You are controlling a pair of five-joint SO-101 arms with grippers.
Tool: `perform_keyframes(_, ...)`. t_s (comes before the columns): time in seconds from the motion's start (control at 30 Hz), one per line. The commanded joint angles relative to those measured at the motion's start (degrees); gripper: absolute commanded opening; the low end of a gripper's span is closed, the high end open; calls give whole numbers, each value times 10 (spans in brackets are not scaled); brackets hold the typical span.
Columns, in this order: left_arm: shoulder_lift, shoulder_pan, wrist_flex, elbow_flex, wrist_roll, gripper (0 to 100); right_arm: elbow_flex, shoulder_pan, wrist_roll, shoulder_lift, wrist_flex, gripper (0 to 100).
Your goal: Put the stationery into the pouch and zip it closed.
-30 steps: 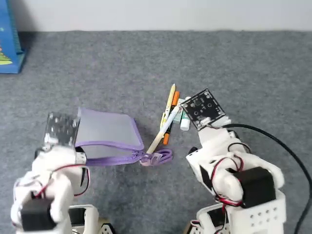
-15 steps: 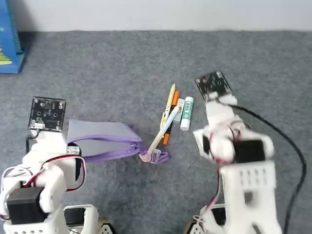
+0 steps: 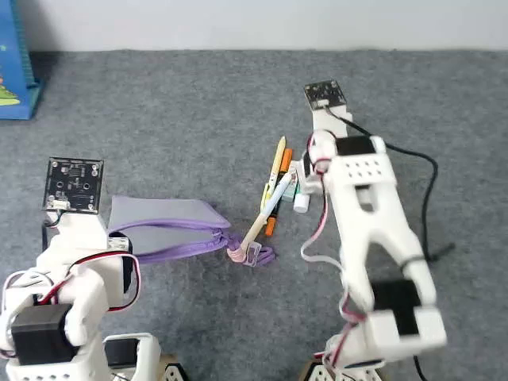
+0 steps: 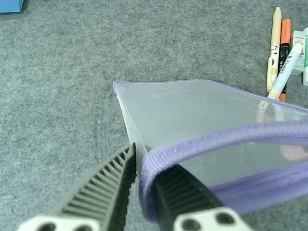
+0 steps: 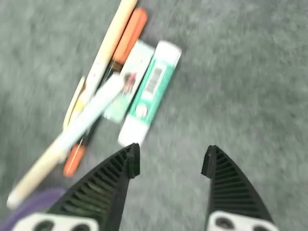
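At table [image 3: 159, 103] ctr, stationery [image 3: 278, 190] lies loose nr pouch [image 3: 163, 224], none inside. We've left gripper [image 4: 140, 173] clamped on pouch rim, right gripper [image 5: 168, 156] fingers apart by glue stick [image 5: 150, 91]. Loading + zip left.

You are at a small robotics bench, the sort a lab or hobby room keeps. The table [image 3: 159, 95] is covered in grey felt and backs onto a plain white wall [image 3: 254, 24] on the far side. Two white printed arms [image 3: 373, 230] with bare circuit boards [image 3: 75, 185] and a loose black cable [image 3: 413, 154] stand at the near edge, and a blue box [image 3: 14, 71] sits at the far left.
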Motion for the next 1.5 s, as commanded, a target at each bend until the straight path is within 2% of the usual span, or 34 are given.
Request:
perform_keyframes(0.0,4,-3,11,-31,12,12,-81,-13,-11,79,-37,212)
perform_keyframes(0.27,4,-3,11,-31,12,12,-227,-29,-12,269,-72,212)
perform_keyframes(0.5,4,-3,11,-30,12,12,-284,7,-8,354,-61,197)
perform_keyframes(0.63,4,0,11,-30,12,12,-287,44,-4,351,-27,114)
perform_keyframes(0.77,4,1,11,-30,13,12,-287,59,27,351,14,119)
perform_keyframes(1.03,4,-2,11,-30,13,12,-287,60,30,350,63,113)
perform_keyframes(1.1,4,-2,11,-30,13,12,-287,62,30,344,73,83)
perform_keyframes(1.23,4,-2,11,-30,13,12,-287,61,30,296,125,5)
perform_keyframes(1.47,4,-2,11,-30,13,12,-286,61,29,168,262,21)
